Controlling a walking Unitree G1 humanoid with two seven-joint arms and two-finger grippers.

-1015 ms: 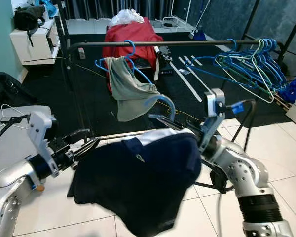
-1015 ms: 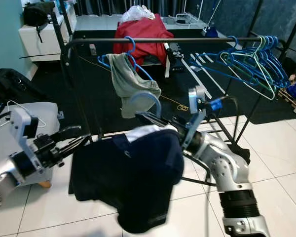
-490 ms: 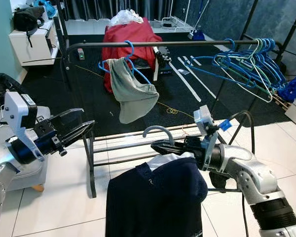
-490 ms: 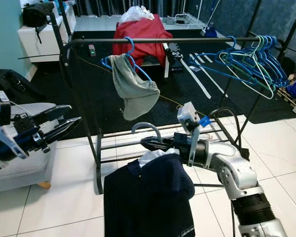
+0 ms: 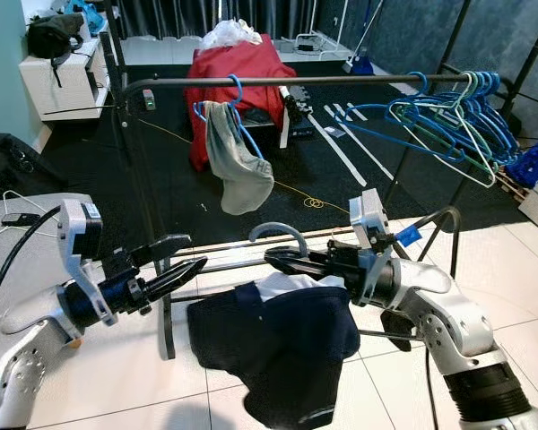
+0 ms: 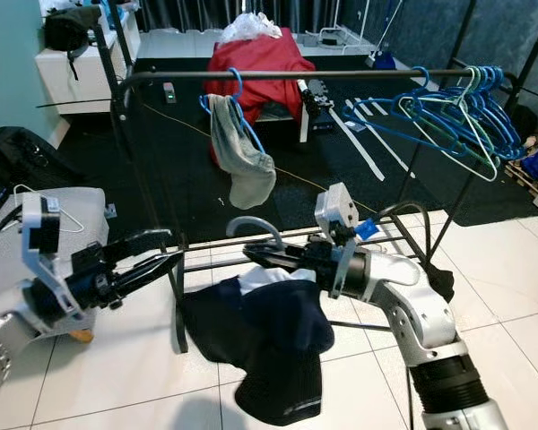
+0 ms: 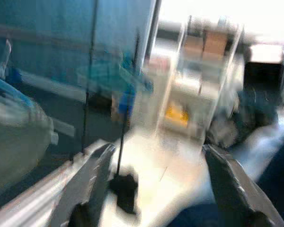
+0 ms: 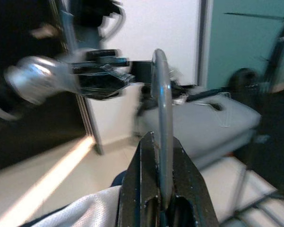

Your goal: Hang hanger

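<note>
right gripper [image 5: 282,260]: fingers pressed together on the neck of the grey hanger, just below its hook; held out in front of the clothes rack, well below the top rail
grey hanger [image 5: 282,236]: hook standing upright above the right gripper, curved over to the robot's left; not on the rail
navy garment [image 5: 282,336]: hanging on the grey hanger, white collar part at the top; drooping down toward the white tiled floor [image 5: 117,376]
left gripper [image 5: 181,264]: fingers spread apart with a narrow gap, holding nothing; just left of the navy garment, pointing at it
clothes rack rail [image 5: 323,80]: dark bar across the top, above and behind both grippers
blue hanger with grey cloth [image 5: 233,143]: hooked on the rail near its left end; cloth hanging loose
bunch of blue hangers [image 5: 453,112]: hooked on the rail at its right end, without clothes
red cover [image 5: 233,67]: over some furniture behind the rack, on the dark carpet
</note>
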